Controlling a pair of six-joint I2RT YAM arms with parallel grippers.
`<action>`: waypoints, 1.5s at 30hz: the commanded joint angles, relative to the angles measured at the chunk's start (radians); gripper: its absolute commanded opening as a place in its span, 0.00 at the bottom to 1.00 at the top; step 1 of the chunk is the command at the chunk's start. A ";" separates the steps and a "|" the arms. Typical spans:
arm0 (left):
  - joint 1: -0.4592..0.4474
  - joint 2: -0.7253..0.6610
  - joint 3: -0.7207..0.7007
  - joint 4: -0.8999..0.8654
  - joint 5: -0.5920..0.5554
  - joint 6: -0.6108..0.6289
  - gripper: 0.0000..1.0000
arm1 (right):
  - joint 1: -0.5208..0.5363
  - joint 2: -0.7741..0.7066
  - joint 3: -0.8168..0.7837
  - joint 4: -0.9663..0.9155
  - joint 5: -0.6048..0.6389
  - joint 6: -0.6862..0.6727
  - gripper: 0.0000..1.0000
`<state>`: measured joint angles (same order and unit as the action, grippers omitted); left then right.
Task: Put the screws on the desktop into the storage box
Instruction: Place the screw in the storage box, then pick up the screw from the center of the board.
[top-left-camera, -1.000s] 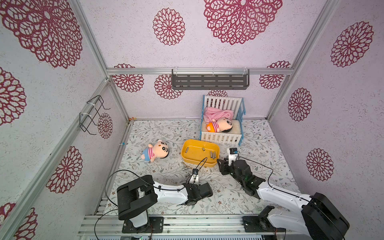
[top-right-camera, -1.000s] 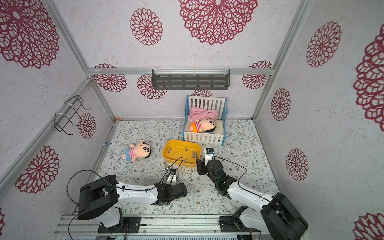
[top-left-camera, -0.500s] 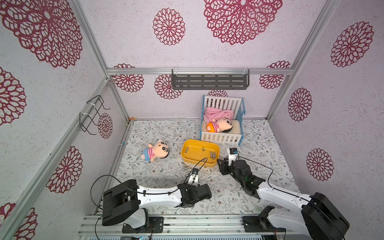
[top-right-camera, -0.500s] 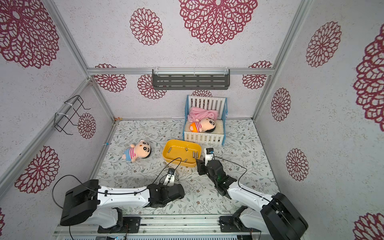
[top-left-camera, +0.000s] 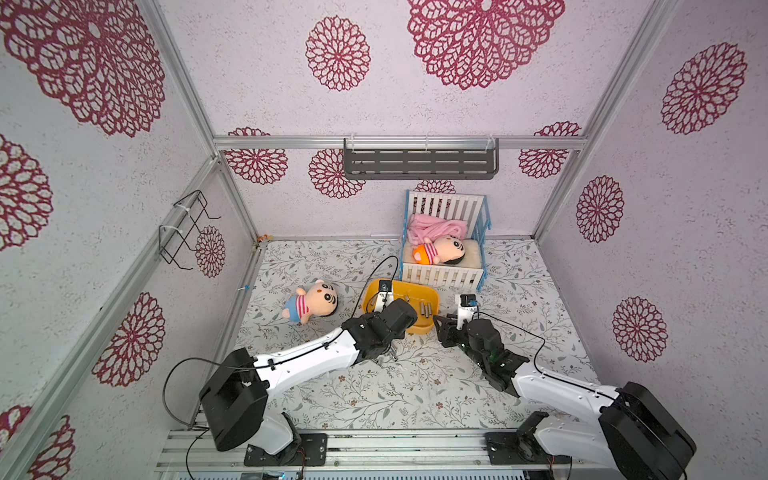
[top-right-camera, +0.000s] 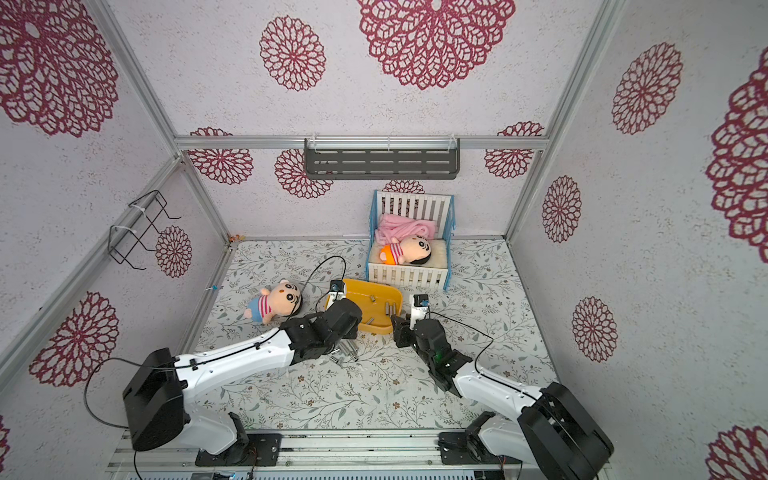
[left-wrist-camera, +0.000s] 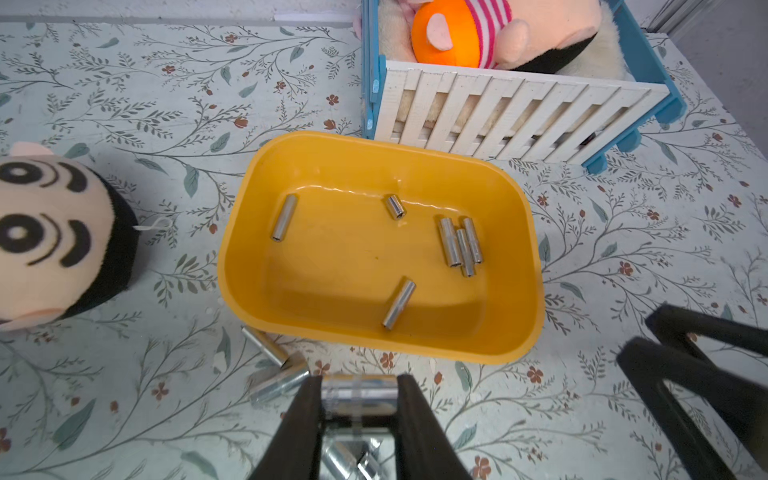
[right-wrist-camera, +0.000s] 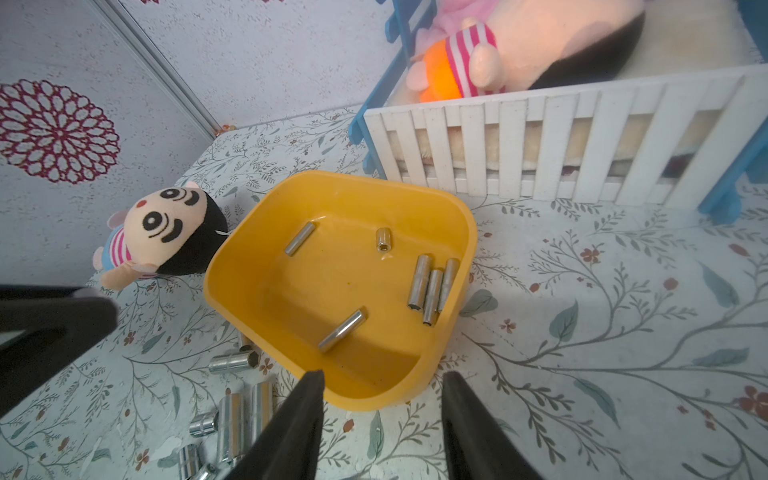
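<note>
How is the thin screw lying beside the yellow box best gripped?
Probably at its middle, across its width, from straight above: the thin screw lies flat on the desktop, one end by the storage box wall, the other beside a fatter screw.

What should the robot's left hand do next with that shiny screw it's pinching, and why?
Probably lift the left gripper a little and carry it forward over the storage box. Its jaws are shut on a screw just short of the box's near wall, and six screws already lie inside, so the box looks like where this one belongs.
</note>
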<state>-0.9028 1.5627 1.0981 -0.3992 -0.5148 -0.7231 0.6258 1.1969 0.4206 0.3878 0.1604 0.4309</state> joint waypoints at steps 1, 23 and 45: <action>0.053 0.075 0.049 0.051 0.133 0.025 0.22 | -0.009 0.015 -0.002 0.056 0.011 0.009 0.50; 0.108 0.011 0.022 0.023 0.176 0.063 0.73 | -0.017 0.047 0.023 0.062 -0.029 -0.023 0.51; -0.001 -0.187 -0.400 -0.041 0.105 -0.248 0.69 | -0.015 0.085 0.050 0.045 -0.057 -0.036 0.51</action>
<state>-0.8745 1.3701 0.6941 -0.4557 -0.3492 -0.8902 0.6147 1.2781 0.4290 0.4072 0.1116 0.4156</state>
